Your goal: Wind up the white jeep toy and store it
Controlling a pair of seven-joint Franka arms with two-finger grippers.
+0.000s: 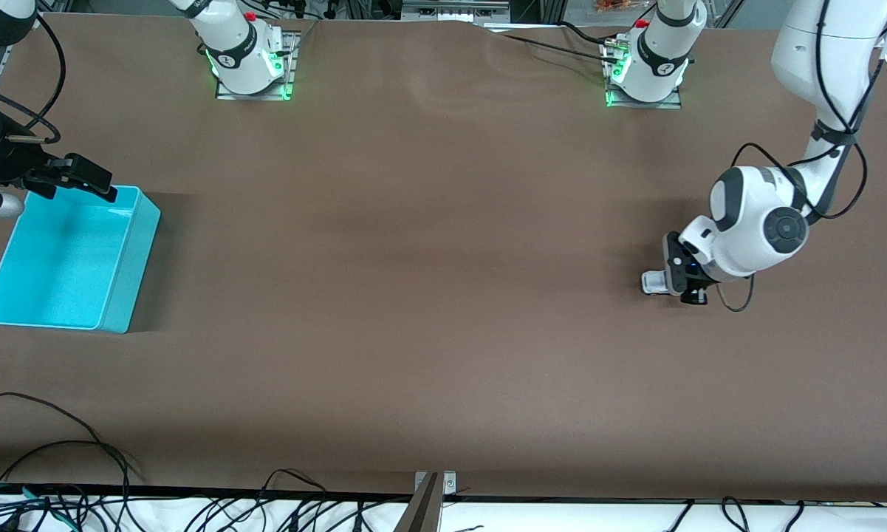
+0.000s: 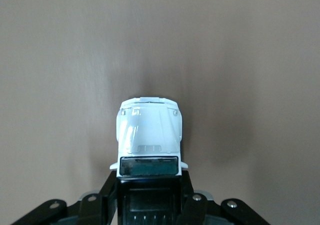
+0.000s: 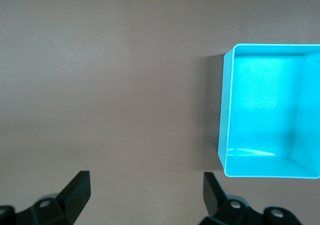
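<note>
The white jeep toy (image 1: 654, 283) (image 2: 149, 132) is down at the brown table's surface toward the left arm's end. My left gripper (image 1: 684, 285) (image 2: 149, 182) is shut on the toy's black roof and rear, and the white hood sticks out past the fingers (image 2: 107, 190). At the right arm's end stands the cyan bin (image 1: 130, 247) (image 3: 224, 120), with nothing in it. My right gripper (image 1: 83, 178) (image 3: 147, 191) hangs open high over bare table beside the bin, with nothing between its fingers (image 3: 75, 187).
Both arm bases (image 1: 249, 70) (image 1: 646, 74) stand along the table's edge farthest from the front camera. Loose black cables (image 1: 59, 473) and a metal bracket (image 1: 430, 496) lie along the edge nearest that camera. Bare brown table lies between the toy and the bin.
</note>
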